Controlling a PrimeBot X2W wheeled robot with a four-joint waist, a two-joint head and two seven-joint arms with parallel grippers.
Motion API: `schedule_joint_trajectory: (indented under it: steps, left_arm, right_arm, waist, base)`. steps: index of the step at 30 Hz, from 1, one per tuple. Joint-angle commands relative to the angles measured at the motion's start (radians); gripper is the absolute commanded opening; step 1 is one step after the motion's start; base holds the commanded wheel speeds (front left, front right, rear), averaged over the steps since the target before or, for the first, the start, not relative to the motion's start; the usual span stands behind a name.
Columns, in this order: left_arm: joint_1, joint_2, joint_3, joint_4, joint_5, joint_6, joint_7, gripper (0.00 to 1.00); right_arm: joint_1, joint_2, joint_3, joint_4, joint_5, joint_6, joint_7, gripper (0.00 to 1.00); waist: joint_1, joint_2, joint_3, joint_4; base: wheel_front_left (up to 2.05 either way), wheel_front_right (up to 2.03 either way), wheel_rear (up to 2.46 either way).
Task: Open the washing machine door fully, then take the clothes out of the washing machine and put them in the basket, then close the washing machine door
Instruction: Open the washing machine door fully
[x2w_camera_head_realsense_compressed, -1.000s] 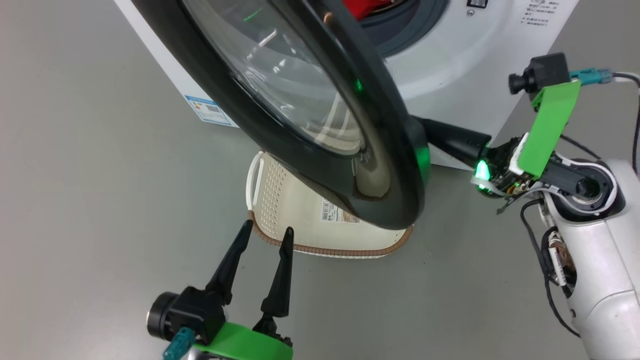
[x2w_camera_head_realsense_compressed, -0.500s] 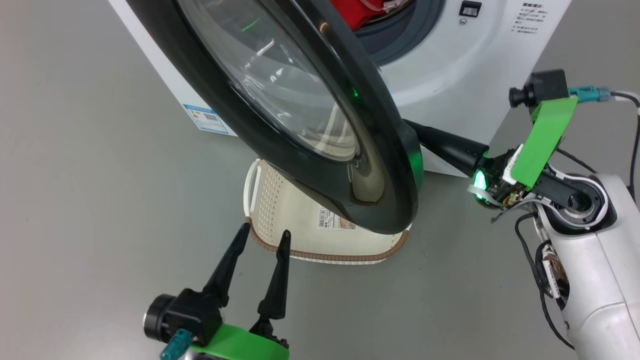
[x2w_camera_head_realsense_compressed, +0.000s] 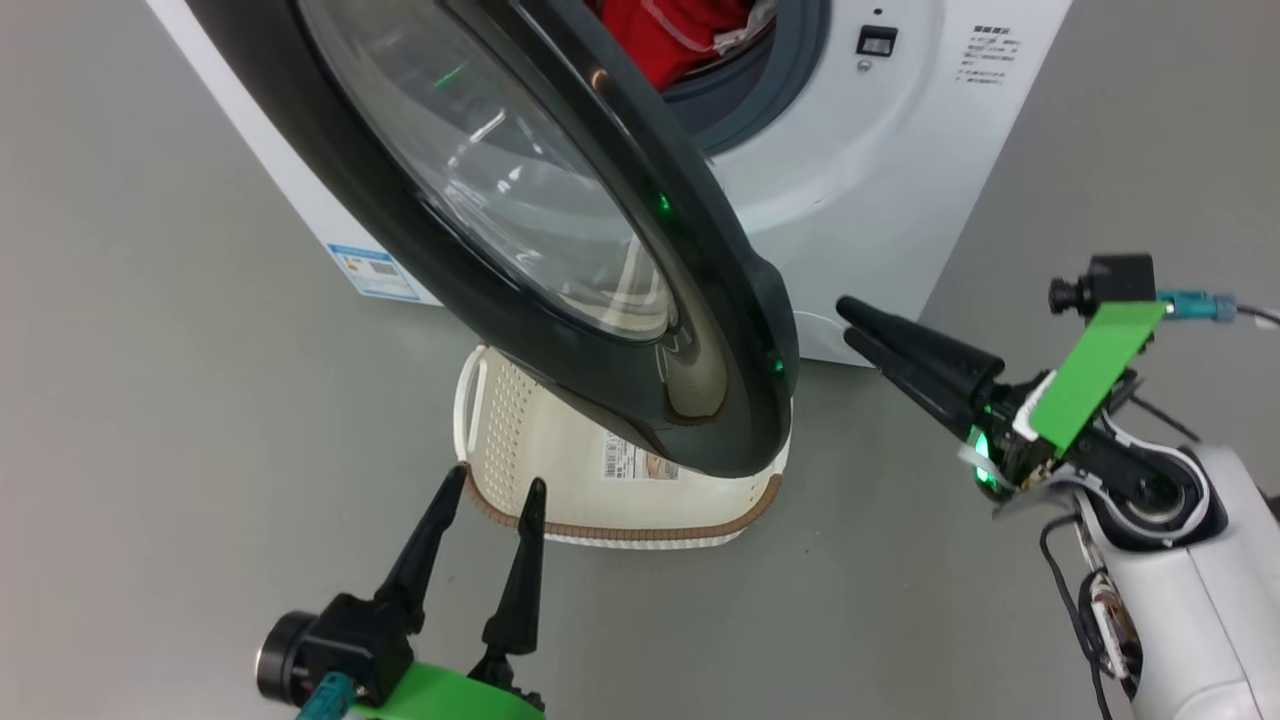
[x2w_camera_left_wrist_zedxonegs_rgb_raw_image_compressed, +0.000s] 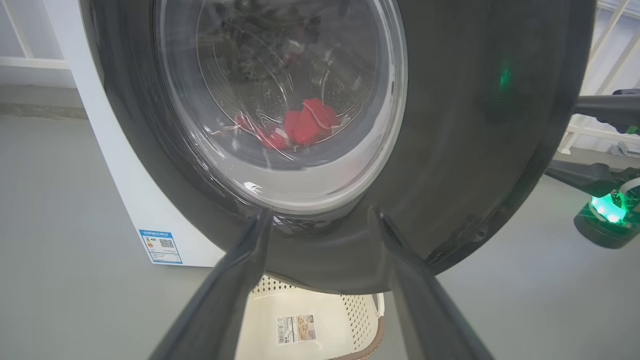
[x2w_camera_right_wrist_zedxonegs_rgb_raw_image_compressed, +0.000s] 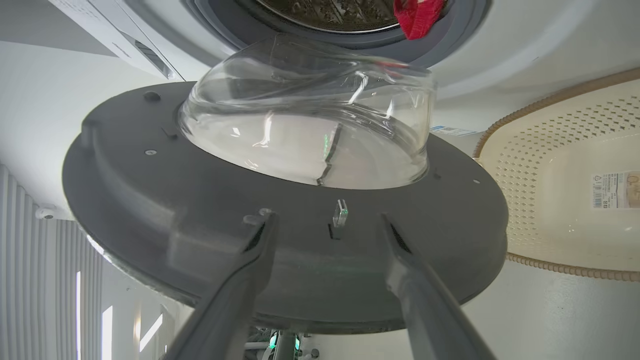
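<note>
Washing machine door (x2w_camera_head_realsense_compressed: 500, 200) part-open, our right gripper (x2w_camera_head_realsense_compressed: 845, 322) clear of its rim

We hold its fingers (x2w_camera_right_wrist_zedxonegs_rgb_raw_image_compressed: 240, 280) spread and empty at 3 o'clock of the door, drawing back from it; a second ago they reached behind the rim. Our left gripper (x2w_camera_head_realsense_compressed: 498, 478) waits open and empty at 7 o'clock, near the basket (x2w_camera_head_realsense_compressed: 620, 532), which is parked under the door for the clothes (x2w_camera_head_realsense_compressed: 680, 40) lying in the washing machine (x2w_camera_head_realsense_compressed: 860, 170) at 12 o'clock.

The black-rimmed door (x2w_camera_head_realsense_compressed: 500, 200) stands swung open above the cream basket (x2w_camera_head_realsense_compressed: 620, 531); red clothes (x2w_camera_head_realsense_compressed: 680, 40) lie inside the white washing machine (x2w_camera_head_realsense_compressed: 870, 170).
</note>
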Motion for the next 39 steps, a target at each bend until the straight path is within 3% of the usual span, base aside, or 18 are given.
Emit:
schedule_joint_trajectory:
  steps: [1, 24, 39]
  left_arm:
    - [0.008, 0.01, 0.039, -0.015, 0.012, -0.009, -0.008, 1.0]
    - [0.052, 0.01, 0.085, -0.009, 0.029, -0.042, -0.008, 1.0]
    - [0.069, 0.01, 0.093, -0.001, 0.028, -0.044, -0.008, 1.0]
  right_arm:
    - [0.015, 0.004, 0.008, -0.025, 0.004, 0.0, -0.007, 1.0]
    - [0.307, 0.016, -0.101, -0.042, 0.024, 0.0, -0.16, 1.0]
    - [0.427, -0.041, -0.069, -0.046, -0.115, 0.0, -0.371, 1.0]
  waist:
    - [0.0, -0.0001, -0.012, -0.011]
    - [0.0, -0.0001, -0.044, -0.077]
    - [0.0, -0.0001, -0.058, -0.097]
  base:
    - [0.0, 0.0, 0.0]
    - [0.0, 0.0, 0.0]
    - [0.0, 0.0, 0.0]
